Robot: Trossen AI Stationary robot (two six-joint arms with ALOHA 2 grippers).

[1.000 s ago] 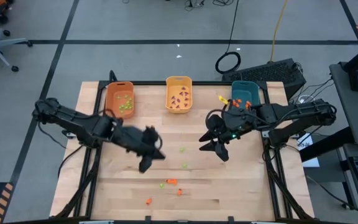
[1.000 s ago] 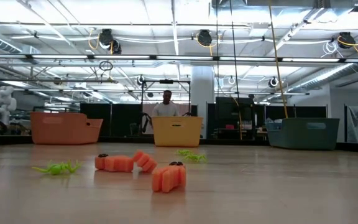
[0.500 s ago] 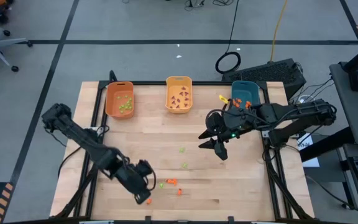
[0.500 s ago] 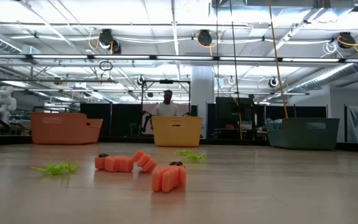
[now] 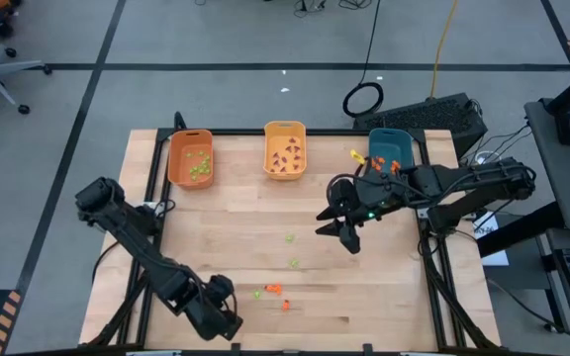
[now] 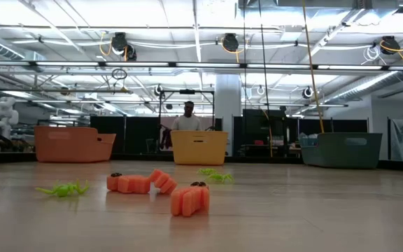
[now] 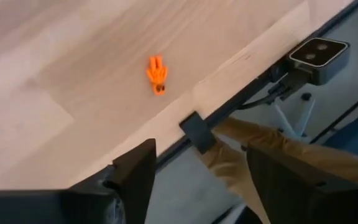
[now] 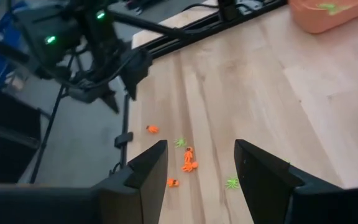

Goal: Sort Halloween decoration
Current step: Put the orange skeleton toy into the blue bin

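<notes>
Left gripper (image 5: 228,326) hovering at the table (image 5: 384,307) front edge, fingers spread apart, empty, just above a lone orange trinket (image 7: 156,73). More orange trinkets (image 5: 275,289) and green trinkets (image 5: 291,238) scattered mid-table. Right gripper (image 5: 339,234) near the teal bin (image 5: 389,144), fingers apart, empty.

The high camera hangs above, facing down at an angle on the whole table (image 5: 364,297). The low one sits at tabletop level, close to the trinkets (image 6: 189,199), looking across to the bins (image 6: 199,147) and room beyond. The left wrist camera peers down at the table's near edge; the right wrist camera looks across the table, probably at those same trinkets.
</notes>
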